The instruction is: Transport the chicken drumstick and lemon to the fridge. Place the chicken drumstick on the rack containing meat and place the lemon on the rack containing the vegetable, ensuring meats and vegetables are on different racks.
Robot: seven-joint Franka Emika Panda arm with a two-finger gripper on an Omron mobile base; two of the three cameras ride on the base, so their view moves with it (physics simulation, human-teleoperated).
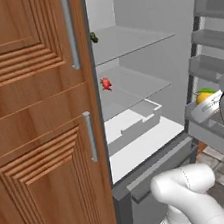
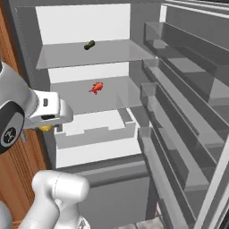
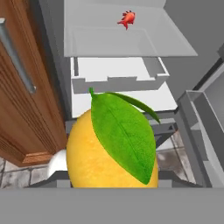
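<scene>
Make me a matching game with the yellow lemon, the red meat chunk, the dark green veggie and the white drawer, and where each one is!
Things:
1. yellow lemon with a green leaf
2. bright red meat chunk
3. dark green oblong vegetable
4. white fridge drawer

Places:
A. on the upper grey shelf
B. under the lower shelf
C. held by the robot, outside the fridge
D. on the lower grey shelf

Pairs: 1-C, 2-D, 3-A, 4-B

Kitchen, rendered: open fridge [image 2: 134, 18] with shelves and door bins [image 2: 179, 134] ahead of gripper [image 3: 111, 186]; wooden cabinet [image 1: 34, 120] alongside; tiled floor.
</scene>
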